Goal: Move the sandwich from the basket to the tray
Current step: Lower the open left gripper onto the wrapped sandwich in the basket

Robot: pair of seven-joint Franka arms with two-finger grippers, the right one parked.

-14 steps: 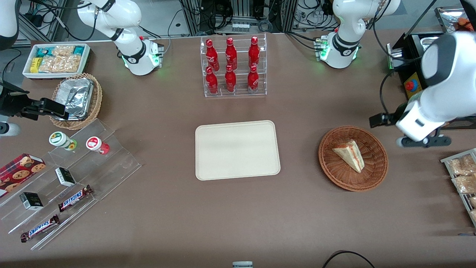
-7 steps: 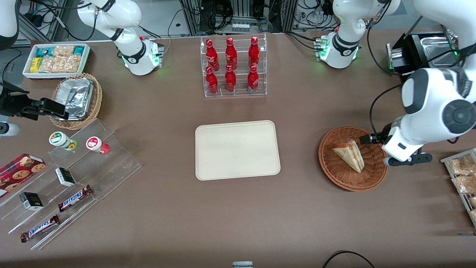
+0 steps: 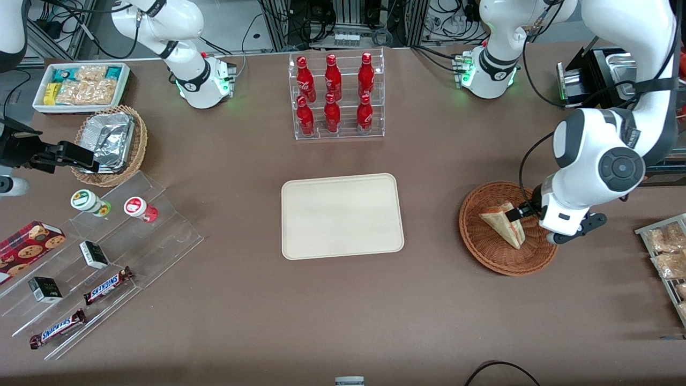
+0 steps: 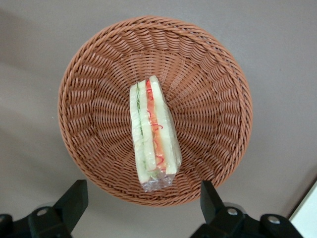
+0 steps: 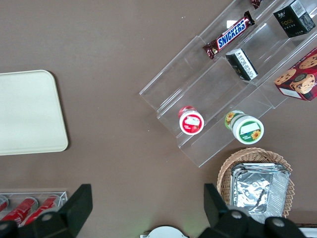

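The sandwich lies in the round reddish-brown basket, toward the working arm's end of the table. In the left wrist view the sandwich rests on edge in the basket, with its red and green filling showing. My left gripper hangs over the basket's rim, just beside the sandwich and above it. Its fingers stand wide apart and hold nothing; the gripper is open. The cream tray lies bare at the table's middle; it also shows in the right wrist view.
A clear rack of red bottles stands farther from the camera than the tray. A rack of snack packets lies beside the basket at the table's edge. A black box stands farther back. Acrylic steps with snacks lie toward the parked arm's end.
My left arm has come down lower over the basket, beside the sandwich. The sandwich, basket and tray have not moved.
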